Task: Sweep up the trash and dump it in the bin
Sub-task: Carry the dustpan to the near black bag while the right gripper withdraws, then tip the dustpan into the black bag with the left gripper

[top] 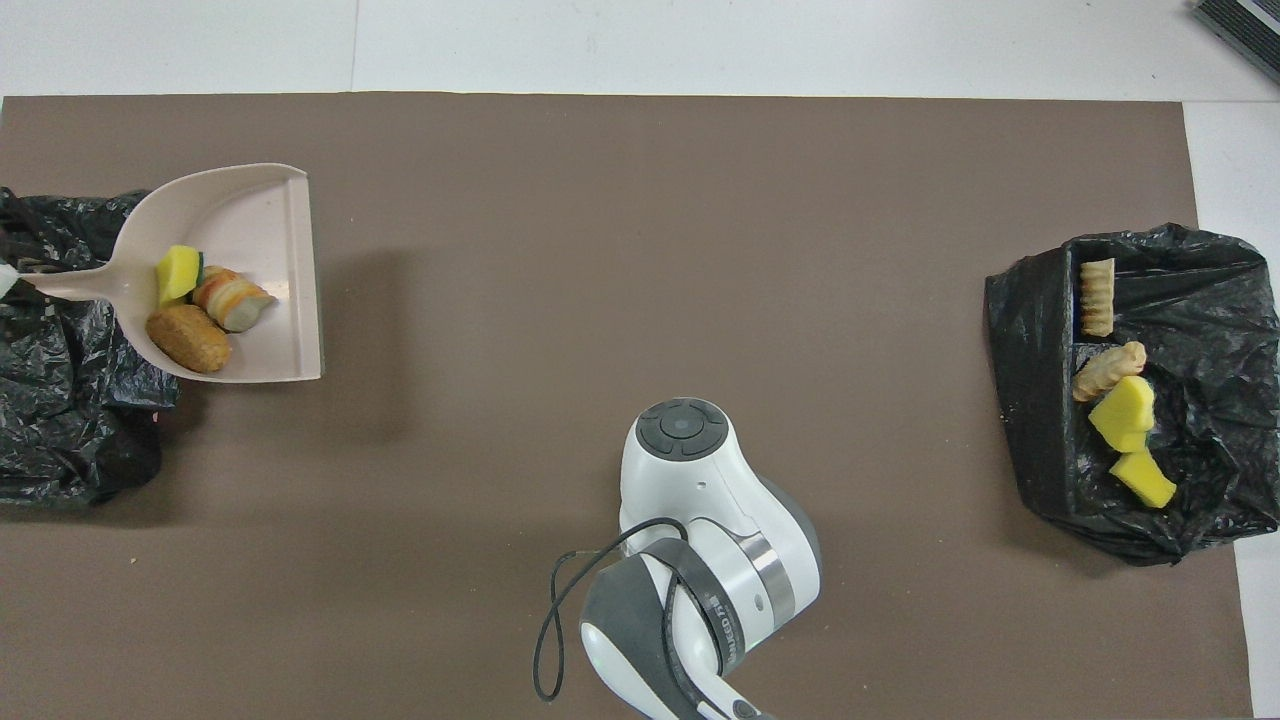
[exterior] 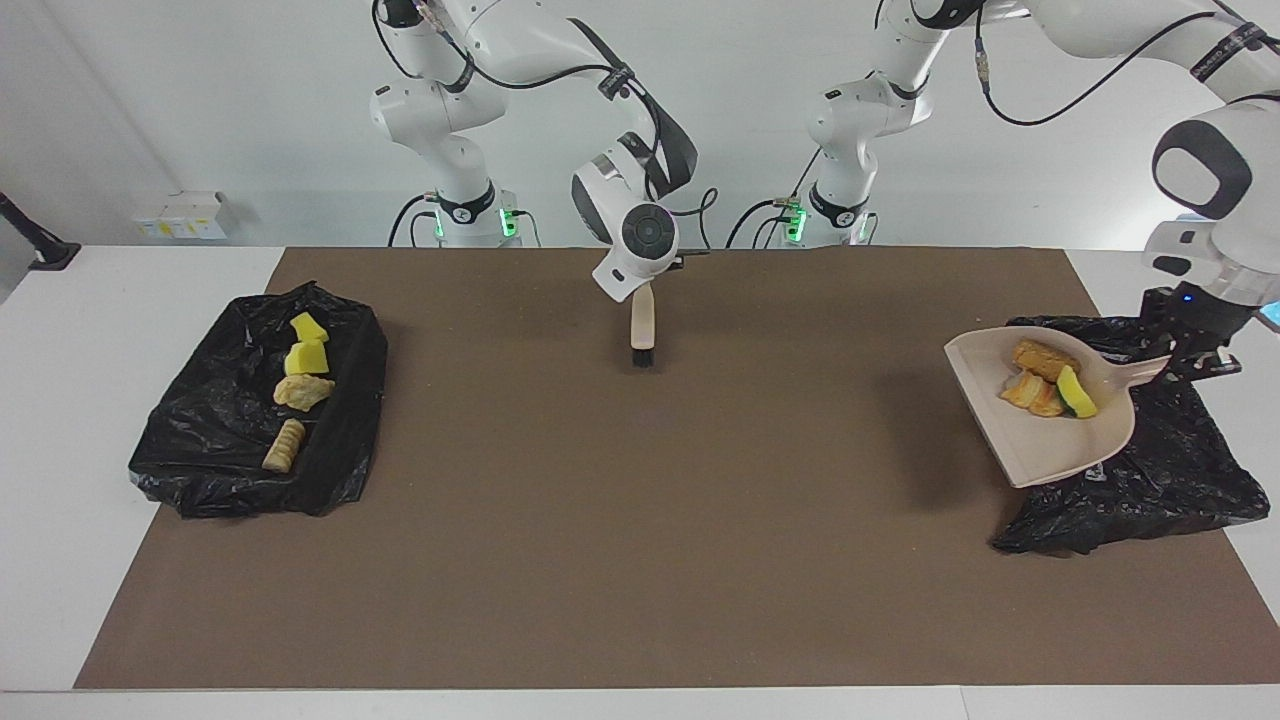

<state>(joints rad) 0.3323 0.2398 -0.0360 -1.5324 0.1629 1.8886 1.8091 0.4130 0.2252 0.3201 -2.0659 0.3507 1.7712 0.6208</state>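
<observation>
looks like a robotics lab setup to me. two white arms [exterior: 450, 110] bolted at the edge of a white table [exterior: 80, 400], cables hanging off them, green status lights at the bases, a brown mat [exterior: 620, 520] laid out as a work area, bare white walls.
</observation>
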